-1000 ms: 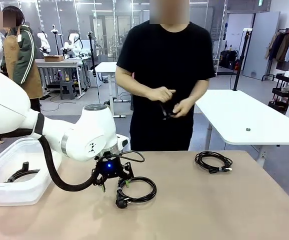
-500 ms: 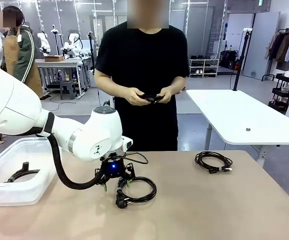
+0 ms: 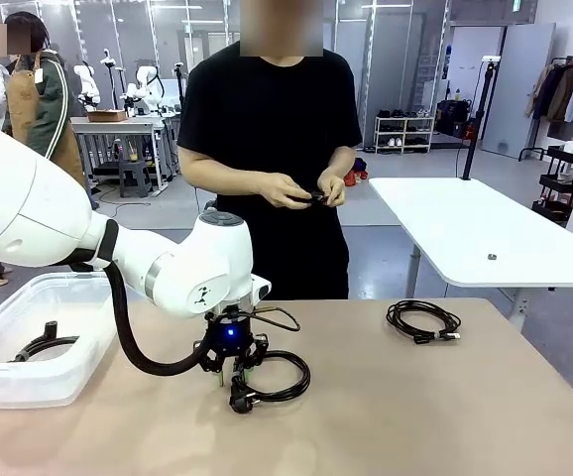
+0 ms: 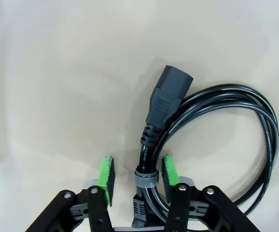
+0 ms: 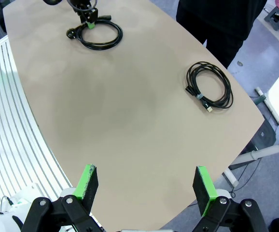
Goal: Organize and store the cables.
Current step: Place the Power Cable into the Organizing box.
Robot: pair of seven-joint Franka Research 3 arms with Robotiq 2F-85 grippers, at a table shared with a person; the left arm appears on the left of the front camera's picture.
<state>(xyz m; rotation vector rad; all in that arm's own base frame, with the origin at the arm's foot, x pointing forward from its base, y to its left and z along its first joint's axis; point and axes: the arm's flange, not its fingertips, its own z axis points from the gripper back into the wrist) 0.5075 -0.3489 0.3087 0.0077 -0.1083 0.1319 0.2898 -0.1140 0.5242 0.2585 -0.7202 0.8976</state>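
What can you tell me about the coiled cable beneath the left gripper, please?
The power cable is a glossy black cord wound in a round coil, lying flat on the beige table. A grey strap binds its loops; one end is a chunky black plug. The left gripper has its jaws open astride the strapped part.

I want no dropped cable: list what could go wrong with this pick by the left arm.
1. The left gripper straddles the coiled cable at its grey strap, with the bundle nearer one side. Its fingers may pinch only some strands, and the coil could slip out.
2. The plug lies free. On a lift it may swing and catch the wall of the bin.
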